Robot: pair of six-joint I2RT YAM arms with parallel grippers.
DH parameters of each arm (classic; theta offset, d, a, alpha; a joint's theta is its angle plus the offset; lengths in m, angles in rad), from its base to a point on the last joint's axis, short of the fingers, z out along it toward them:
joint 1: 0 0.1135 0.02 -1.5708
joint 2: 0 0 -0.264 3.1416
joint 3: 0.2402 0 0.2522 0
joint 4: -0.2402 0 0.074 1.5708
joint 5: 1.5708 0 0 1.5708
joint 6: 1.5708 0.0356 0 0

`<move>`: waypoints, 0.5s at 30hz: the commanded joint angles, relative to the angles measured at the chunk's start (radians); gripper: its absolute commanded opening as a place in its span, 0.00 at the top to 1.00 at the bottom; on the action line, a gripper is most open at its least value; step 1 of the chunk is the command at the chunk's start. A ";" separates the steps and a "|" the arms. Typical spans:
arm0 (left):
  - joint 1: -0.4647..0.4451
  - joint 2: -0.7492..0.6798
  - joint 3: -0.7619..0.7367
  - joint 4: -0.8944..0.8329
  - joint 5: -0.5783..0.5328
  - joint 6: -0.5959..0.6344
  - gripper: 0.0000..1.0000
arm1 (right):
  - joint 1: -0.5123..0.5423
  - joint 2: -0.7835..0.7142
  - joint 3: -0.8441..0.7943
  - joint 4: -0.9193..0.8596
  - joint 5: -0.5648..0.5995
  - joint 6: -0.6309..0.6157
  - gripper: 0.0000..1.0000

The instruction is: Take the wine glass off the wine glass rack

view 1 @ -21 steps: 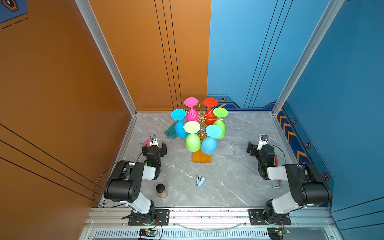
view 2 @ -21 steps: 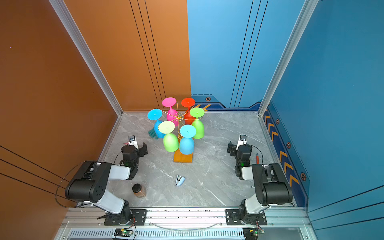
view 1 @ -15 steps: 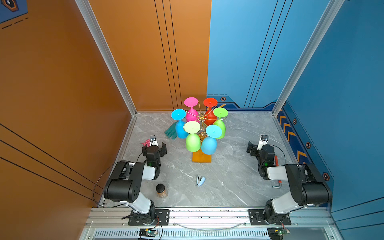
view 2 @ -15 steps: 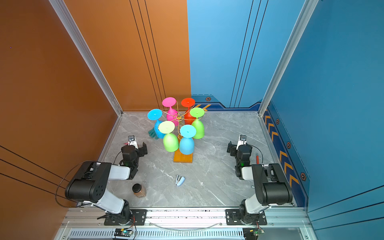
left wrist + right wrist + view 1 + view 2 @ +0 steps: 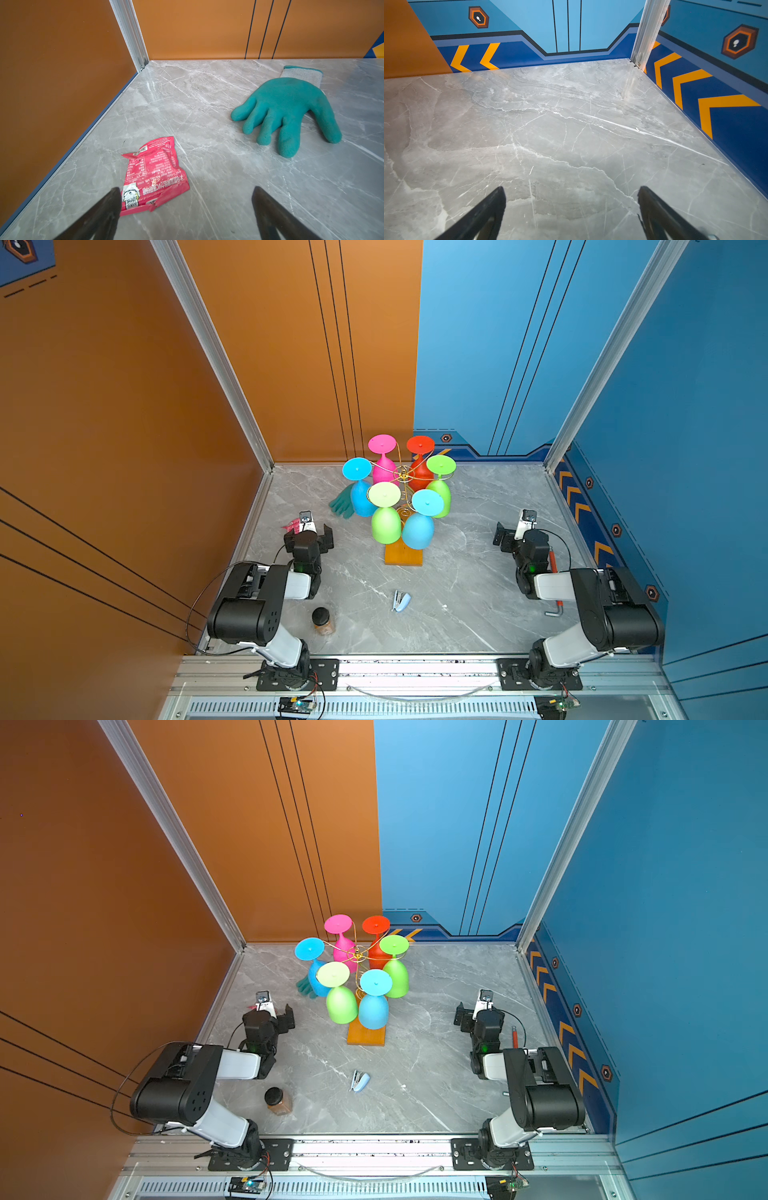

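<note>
The wine glass rack [image 5: 403, 475], thin gold wire on an orange-brown wooden base [image 5: 402, 559], stands at the middle back of the table in both top views. Several coloured wine glasses hang upside down from its arms. The nearest are a green wine glass [image 5: 386, 525] and a cyan wine glass [image 5: 418, 531]. My left gripper [image 5: 309, 533] rests low to the left of the rack, open and empty [image 5: 186, 192]. On the far right, my right gripper [image 5: 515, 537] is also open over bare marble [image 5: 571, 191]. Neither wrist view shows the rack.
A teal glove [image 5: 286, 112] lies left of the rack, partly under a cyan glass [image 5: 361, 502]. A red snack packet [image 5: 153, 174] lies just ahead of the left fingers. A blue stapler [image 5: 401, 600], a black-lidded jar [image 5: 322, 620] and a red-handled tool [image 5: 555, 585] lie nearer the front. Walls enclose three sides.
</note>
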 commanded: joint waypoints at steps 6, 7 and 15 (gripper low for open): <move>0.005 -0.017 -0.017 0.016 0.003 -0.010 0.02 | 0.000 0.005 0.009 -0.011 0.013 -0.012 0.00; 0.004 -0.018 -0.019 0.017 -0.001 -0.009 0.02 | -0.002 0.003 0.009 -0.014 0.022 -0.005 0.00; 0.014 -0.049 -0.019 -0.004 -0.013 -0.019 0.02 | 0.001 -0.191 0.102 -0.348 0.115 0.040 0.00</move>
